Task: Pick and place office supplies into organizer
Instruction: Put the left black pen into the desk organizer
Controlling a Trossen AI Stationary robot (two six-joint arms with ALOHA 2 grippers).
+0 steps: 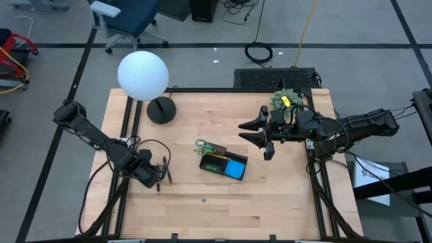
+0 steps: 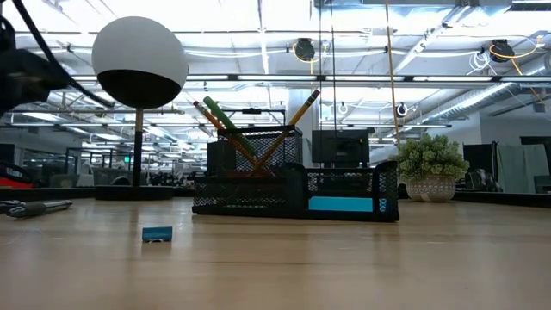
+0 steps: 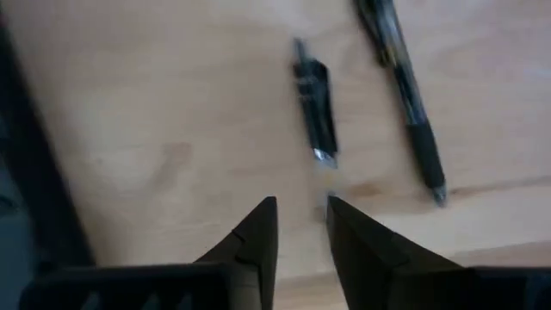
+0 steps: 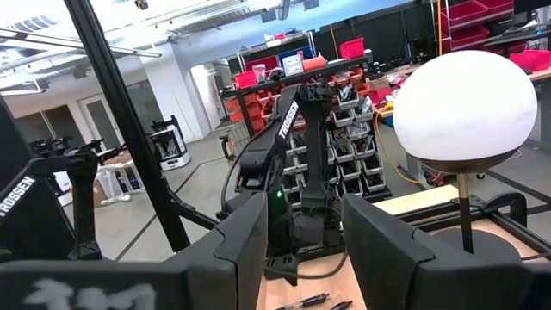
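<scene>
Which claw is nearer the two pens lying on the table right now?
Left. The left claw hovers right beside the two pens, open and empty. The right claw hangs across the table, beyond the organizer.

The pale wooden surface (image 1: 270,196) carries a black organizer (image 1: 223,165) near its middle, with a lamp base (image 1: 161,110) farther back. Two dark pens (image 1: 164,177) lie toward the left edge, a tiny binder clip sits near the front, and a potted plant (image 1: 286,100) stands at the back right.
</scene>
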